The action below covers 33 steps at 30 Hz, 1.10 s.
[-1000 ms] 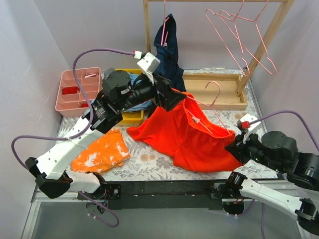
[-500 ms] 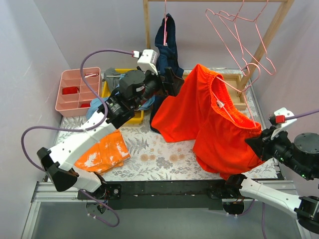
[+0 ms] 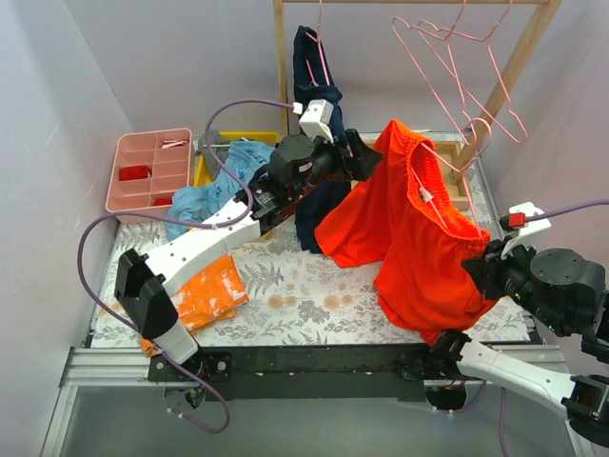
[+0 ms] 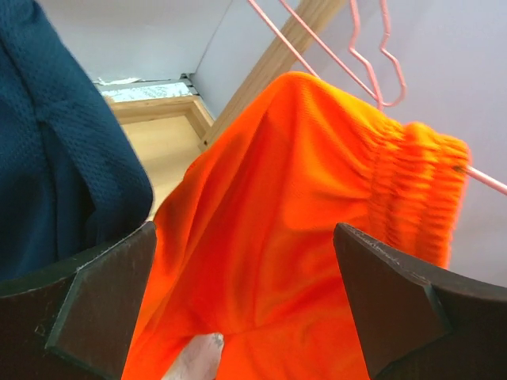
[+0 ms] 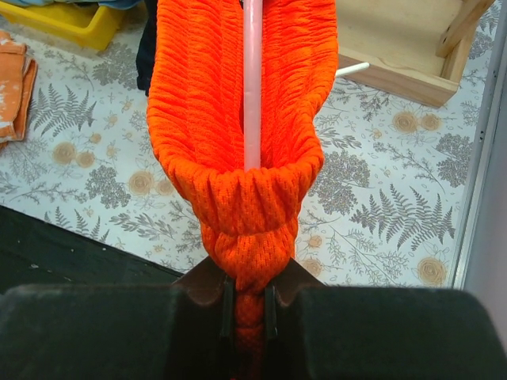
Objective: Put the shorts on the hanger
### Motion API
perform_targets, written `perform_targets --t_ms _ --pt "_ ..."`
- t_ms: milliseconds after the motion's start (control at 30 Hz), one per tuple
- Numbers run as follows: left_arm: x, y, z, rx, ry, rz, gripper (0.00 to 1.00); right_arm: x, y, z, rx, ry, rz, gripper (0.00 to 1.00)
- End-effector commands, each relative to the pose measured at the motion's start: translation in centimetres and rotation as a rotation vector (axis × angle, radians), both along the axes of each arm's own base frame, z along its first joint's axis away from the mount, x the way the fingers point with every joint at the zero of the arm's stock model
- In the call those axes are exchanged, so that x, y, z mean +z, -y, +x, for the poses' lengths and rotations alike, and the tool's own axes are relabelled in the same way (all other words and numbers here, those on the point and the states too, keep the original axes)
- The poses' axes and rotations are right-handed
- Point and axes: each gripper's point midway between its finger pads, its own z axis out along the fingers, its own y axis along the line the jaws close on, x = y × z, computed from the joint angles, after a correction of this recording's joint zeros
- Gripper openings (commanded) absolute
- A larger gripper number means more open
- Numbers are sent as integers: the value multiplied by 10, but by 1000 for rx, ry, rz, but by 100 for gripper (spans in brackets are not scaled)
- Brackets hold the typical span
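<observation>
A pink plastic compartment tray [image 3: 147, 171] sits at the far left corner of the fern-patterned counter [image 3: 304, 295]. Just to its right are a yellow bin [image 3: 249, 139] and a crumpled light blue cloth [image 3: 211, 190]. A lighter orange garment with white splotches [image 3: 207, 290] lies flat near the near left edge.

The left arm reaches across toward the far edge, past a dark navy mesh garment [image 3: 317, 81] that hangs from the wooden rack frame [image 3: 281, 57]. The left fingers [image 4: 103, 293] are spread wide apart and clamp nothing. Bright cloth fills the gap between them in the wrist view, but I cannot tell whether it touches them.

That cloth is the plain red-orange shorts [image 3: 419, 238], a soft, finely textured fabric with a gathered, ribbed waistband. They are lifted off the counter over its right half, peaked at the top near the far edge and draping in broad folds toward the near right corner.

A thin pink wire hanger [image 5: 252, 79] runs down through the open waistband. The right fingers [image 5: 207, 283] are closed tight on the bunched waistband at its lower end. Whether the wire is pinched inside that bunch cannot be told.

More pink wire hangers [image 3: 447, 38] hang on the rack above the far right corner.
</observation>
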Motion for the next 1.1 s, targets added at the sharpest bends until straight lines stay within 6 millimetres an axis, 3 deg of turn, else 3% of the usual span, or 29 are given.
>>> perform_targets --t_ms 0,67,200,233,267,467,533,567,867,967,1067 --pt "12 4 25 103 31 -69 94 29 -10 16 -62 89 128 1" --pt "-5 -7 42 221 1 -46 94 27 -6 18 -90 89 130 1" --pt "-15 -42 53 402 -4 -12 94 27 -3 23 -137 97 134 1" --pt "-8 -54 52 439 12 -16 95 28 -3 25 -142 104 138 1" --pt "-13 -59 51 459 10 -2 95 31 -6 29 -151 119 143 1" --pt "-4 -95 38 530 34 33 95 40 -23 56 -214 148 84 1" --pt "-9 -103 36 538 25 53 96 49 -32 66 -223 162 74 1" --pt "-3 -108 33 538 35 47 96 56 -27 70 -264 180 70 1" --pt "-9 -123 25 526 23 83 96 125 -45 98 -299 348 126 1" --pt "-3 -125 21 512 29 79 96 132 -62 110 -288 356 100 1" --pt "3 -123 17 482 43 76 97 123 -78 123 -291 332 59 1"
